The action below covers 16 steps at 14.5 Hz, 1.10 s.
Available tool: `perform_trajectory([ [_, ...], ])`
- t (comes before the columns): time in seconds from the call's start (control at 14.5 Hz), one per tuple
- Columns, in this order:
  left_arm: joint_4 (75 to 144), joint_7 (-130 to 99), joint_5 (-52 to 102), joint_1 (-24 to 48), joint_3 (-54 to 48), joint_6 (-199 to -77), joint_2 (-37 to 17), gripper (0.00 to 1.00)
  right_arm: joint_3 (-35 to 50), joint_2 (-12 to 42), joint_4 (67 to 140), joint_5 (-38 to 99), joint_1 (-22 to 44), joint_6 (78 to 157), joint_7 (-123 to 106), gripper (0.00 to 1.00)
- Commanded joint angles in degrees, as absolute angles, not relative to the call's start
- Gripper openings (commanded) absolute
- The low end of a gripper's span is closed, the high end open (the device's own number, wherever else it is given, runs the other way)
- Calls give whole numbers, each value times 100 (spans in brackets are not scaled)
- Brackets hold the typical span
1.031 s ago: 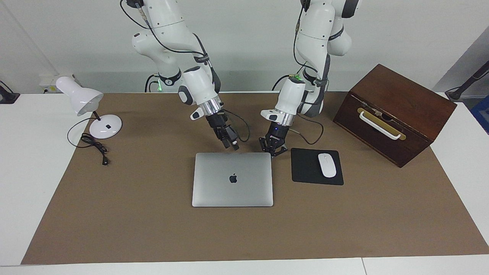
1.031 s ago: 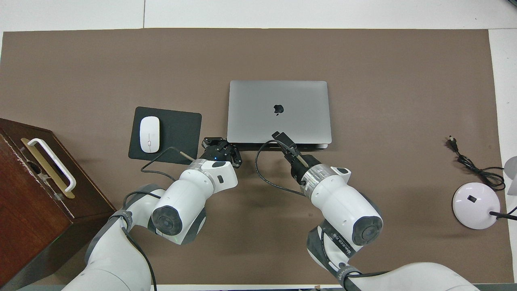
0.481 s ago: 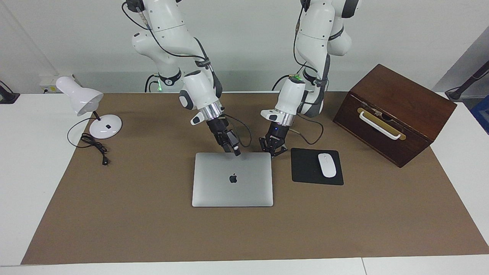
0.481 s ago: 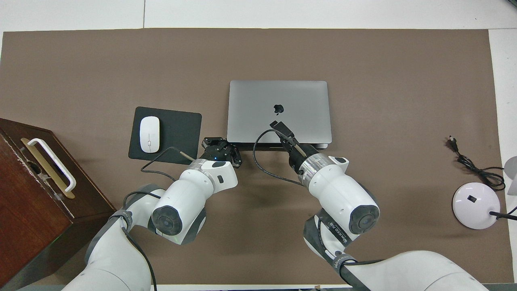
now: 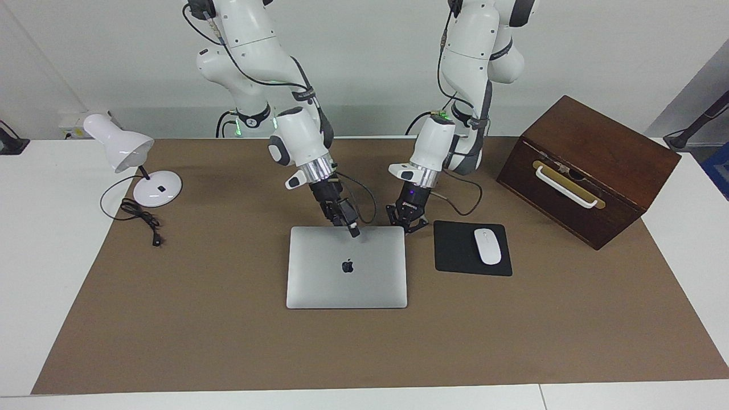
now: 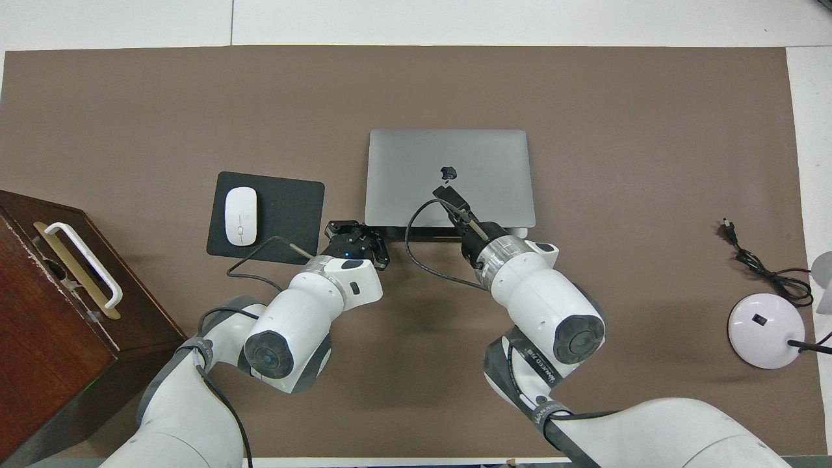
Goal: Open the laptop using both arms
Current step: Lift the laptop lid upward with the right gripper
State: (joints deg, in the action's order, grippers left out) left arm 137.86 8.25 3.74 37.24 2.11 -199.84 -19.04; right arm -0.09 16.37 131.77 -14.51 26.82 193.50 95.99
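Observation:
The silver-grey laptop (image 5: pixel 346 279) (image 6: pixel 448 156) lies on the brown mat with its lid partly raised and its dark logo up. My right gripper (image 5: pixel 353 229) (image 6: pixel 446 194) comes in slanted, its tip on or just over the lid close to the edge nearest the robots, a little short of the logo. My left gripper (image 5: pixel 408 224) (image 6: pixel 354 234) is shut, links splayed, low at the laptop's corner nearest the robots, toward the left arm's end of the table. It holds nothing.
A black mouse pad (image 5: pixel 455 250) with a white mouse (image 5: pixel 487 246) lies beside the laptop, toward the left arm's end. A brown wooden box (image 5: pixel 586 171) stands past it. A white desk lamp (image 5: pixel 122 148) and its cord (image 5: pixel 142 219) are at the right arm's end.
My right gripper has moved from just off the laptop's nearest edge out over the lid toward the logo. The left arm has not moved.

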Motion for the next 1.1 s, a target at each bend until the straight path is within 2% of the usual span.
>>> perform_trajectory([
  [0.0,13588,932,378,3735,255,-20083,-2188,0,0,1705,12842,-1354,2654,18977,9352,100],
  [0.41,13579,932,378,3735,255,-20083,-2189,0,9,1714,12639,-1362,2681,18624,9360,99],
  [1.03,13579,932,378,3735,255,-20083,-2224,0,62,1688,11629,-1354,2716,16938,9387,98],
])
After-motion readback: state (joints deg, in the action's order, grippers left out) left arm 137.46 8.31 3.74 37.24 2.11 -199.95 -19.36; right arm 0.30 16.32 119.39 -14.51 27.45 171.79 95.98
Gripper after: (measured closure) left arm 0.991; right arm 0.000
